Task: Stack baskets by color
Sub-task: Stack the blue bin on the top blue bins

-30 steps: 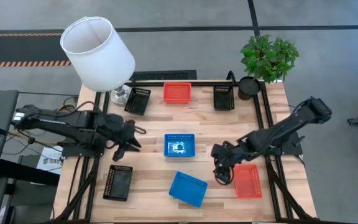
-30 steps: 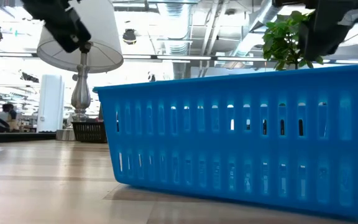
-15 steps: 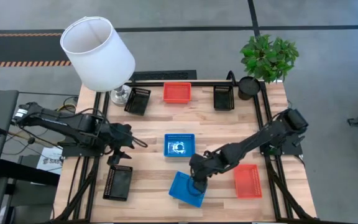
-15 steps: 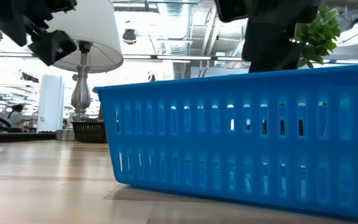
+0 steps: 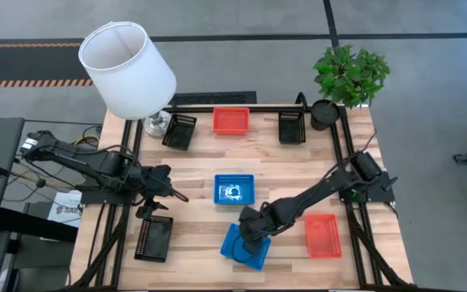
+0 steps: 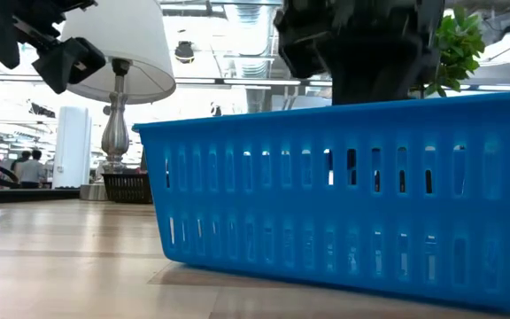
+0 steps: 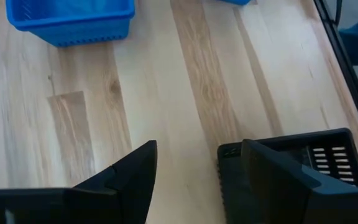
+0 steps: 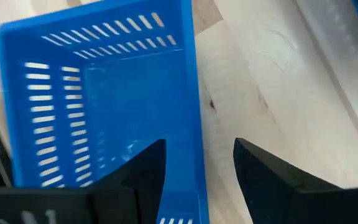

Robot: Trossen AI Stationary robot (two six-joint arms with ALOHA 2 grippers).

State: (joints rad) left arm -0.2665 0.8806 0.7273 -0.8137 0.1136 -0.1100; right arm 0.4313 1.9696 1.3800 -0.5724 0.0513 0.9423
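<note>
Right gripper over the near blue basket at the counter front edge, jaws apart, straddling one long wall. Left gripper above the front-left black basket, jaws apart, holding nothing. Second blue basket sits mid-counter.

Tabletop centre: one basket.
12 o'clock edge: three baskets in a row; lamp at 11, plant at 1.
6 o'clock: tilted basket, right claw over its wall.
4 o'clock: basket.
8 o'clock: basket, left claw above its far end.
</note>
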